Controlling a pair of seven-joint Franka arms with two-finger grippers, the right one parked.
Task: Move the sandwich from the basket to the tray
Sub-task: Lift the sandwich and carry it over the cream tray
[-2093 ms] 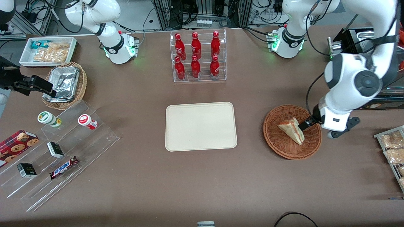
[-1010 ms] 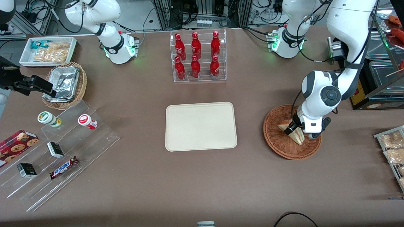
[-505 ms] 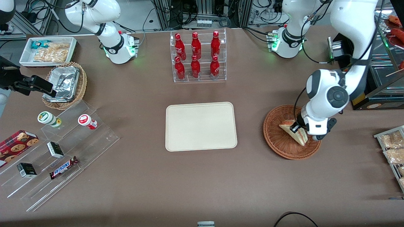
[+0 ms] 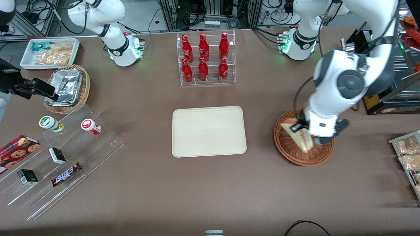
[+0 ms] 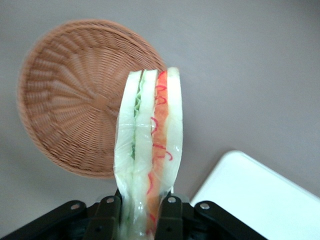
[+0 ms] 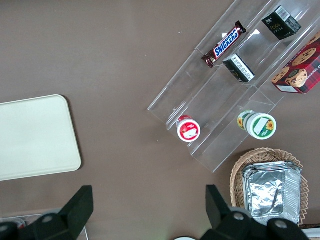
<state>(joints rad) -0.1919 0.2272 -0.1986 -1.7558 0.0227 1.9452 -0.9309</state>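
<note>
The sandwich [image 4: 299,135], a wedge of white bread with red-orange and green filling in clear wrap, hangs above the reddish-brown woven basket [image 4: 288,150]. My left gripper [image 4: 301,127] is shut on it. In the left wrist view the two black fingers [image 5: 169,216] clamp the sandwich [image 5: 150,145] at its base, with the empty basket [image 5: 70,100] below it and a corner of the tray [image 5: 260,195] in sight. The cream tray [image 4: 208,131] lies flat and bare mid-table, beside the basket toward the parked arm's end.
A clear rack of red bottles [image 4: 205,59] stands farther from the front camera than the tray. A clear stepped stand with snacks [image 4: 59,157], a tan basket of foil containers [image 4: 67,88] and a white bin [image 4: 49,52] lie toward the parked arm's end. Snack packs [image 4: 408,157] lie at the working arm's end.
My gripper closed on the sandwich in the basket and has lifted it up out of the basket, shifting slightly toward the tray.
</note>
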